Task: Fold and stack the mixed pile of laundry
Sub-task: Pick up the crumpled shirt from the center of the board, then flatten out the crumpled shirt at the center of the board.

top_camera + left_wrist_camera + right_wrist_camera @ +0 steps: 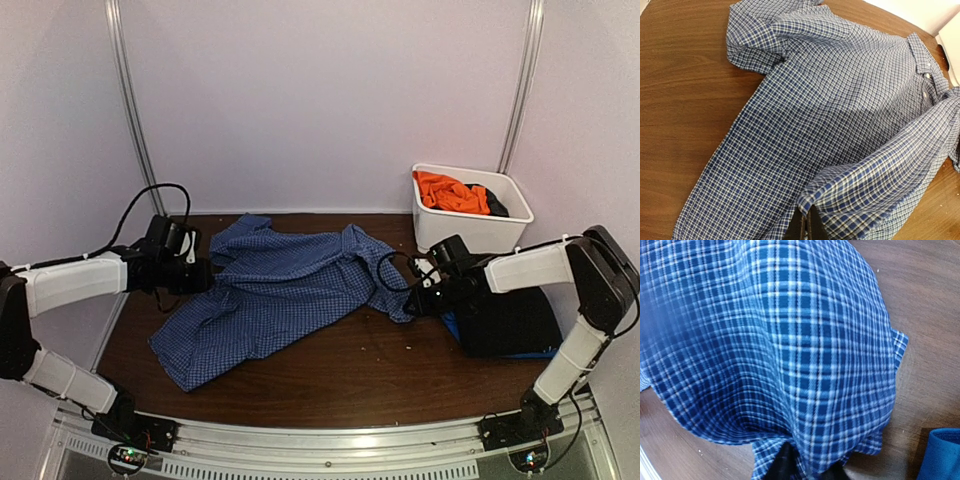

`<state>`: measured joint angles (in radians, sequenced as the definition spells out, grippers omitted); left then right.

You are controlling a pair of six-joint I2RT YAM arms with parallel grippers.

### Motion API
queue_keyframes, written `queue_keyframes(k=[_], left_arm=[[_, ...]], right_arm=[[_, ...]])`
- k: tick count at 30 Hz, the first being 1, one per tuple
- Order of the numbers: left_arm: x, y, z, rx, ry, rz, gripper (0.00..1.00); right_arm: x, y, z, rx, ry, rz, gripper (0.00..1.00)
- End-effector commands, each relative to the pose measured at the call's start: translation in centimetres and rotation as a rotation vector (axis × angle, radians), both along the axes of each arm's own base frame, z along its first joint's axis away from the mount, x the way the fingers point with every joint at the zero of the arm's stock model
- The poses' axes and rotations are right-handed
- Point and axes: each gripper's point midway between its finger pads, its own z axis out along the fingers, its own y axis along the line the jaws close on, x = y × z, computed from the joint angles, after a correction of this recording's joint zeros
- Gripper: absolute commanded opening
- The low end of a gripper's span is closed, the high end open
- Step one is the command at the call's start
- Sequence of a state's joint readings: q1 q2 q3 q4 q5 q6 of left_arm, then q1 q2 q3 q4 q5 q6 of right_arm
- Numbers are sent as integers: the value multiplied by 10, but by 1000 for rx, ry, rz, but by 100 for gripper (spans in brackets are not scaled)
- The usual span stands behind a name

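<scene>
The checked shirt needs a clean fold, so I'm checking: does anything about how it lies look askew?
Yes. The checked shirt lies slanted and rumpled across the table. One sleeve is bunched up at the far left instead of lying flat.

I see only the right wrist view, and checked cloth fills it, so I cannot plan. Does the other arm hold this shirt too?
Observer: Yes. The left gripper is shut on the opposite edge of the checked shirt.
Operator: Is the shirt already folded?
Observer: No. It lies spread and wrinkled across the table.
Operator: What is the blue thing in my lower right corner?
Observer: It is the edge of a blue piece that lies under a black piece on the right side of the table.
</scene>
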<state>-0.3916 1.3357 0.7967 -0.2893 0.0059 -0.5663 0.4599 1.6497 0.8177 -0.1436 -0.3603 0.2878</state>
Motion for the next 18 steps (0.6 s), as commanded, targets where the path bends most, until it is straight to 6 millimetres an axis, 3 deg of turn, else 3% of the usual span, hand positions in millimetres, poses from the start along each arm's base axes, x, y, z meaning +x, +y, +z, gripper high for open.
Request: queue_keyframes(k=[1,4,10,15,18], left_arm=[[14,-12,33,-43,-92,-65,0],[19,-14,66,-47,-164,-89,0],[29,-10,184,-59,-420,-83,0],[23,-6,286,-97,-602,-81,0],[6,-8,341,-140,-717,-118,0]], right_arm=[[21,18,52,76,-125,32,0],[36,20,123,130,-293,22,0],[55,-1,281,174,-664,-78,0],[47,-15,382,236,-885,-117,0],[30,-26,437,271,-995,-135,0]])
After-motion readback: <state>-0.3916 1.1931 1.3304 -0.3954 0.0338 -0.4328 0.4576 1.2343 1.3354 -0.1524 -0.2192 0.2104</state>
